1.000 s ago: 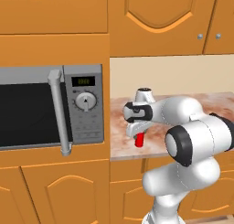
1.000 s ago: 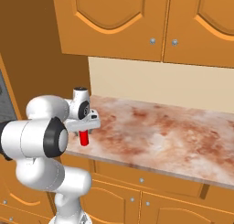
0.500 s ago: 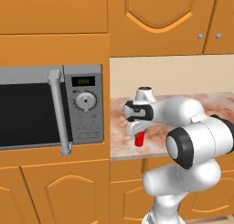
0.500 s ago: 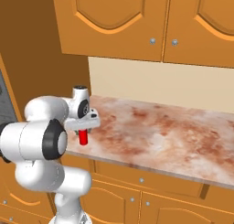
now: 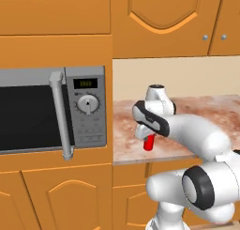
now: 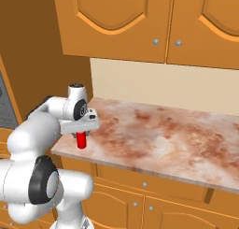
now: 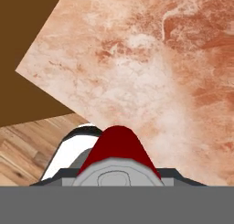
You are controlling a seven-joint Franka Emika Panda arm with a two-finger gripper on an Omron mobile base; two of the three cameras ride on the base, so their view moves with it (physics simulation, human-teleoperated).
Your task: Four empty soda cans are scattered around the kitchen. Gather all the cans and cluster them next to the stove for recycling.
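Observation:
A red soda can (image 5: 149, 142) with a silvery top stands upright at the front left corner of the marble counter (image 5: 197, 111). My gripper (image 5: 148, 136) comes down on it from above and is shut on it. From the right side the can (image 6: 81, 140) shows below the hand, with the gripper (image 6: 80, 132) clamped round its upper part. Looking down along the gripper, the can (image 7: 118, 147) sits right between the finger tips. Whether it rests on the counter or hangs just above it, I cannot tell. The stove is out of view.
A grey microwave (image 5: 51, 109) with a vertical handle is built into the cabinets left of the counter. Orange wall cabinets (image 6: 140, 22) hang above. The counter's left corner (image 7: 18, 70) drops off to the plank floor (image 7: 27, 145).
The jaws have closed on the red can. The hand and can have shifted slightly; the camera has not moved.

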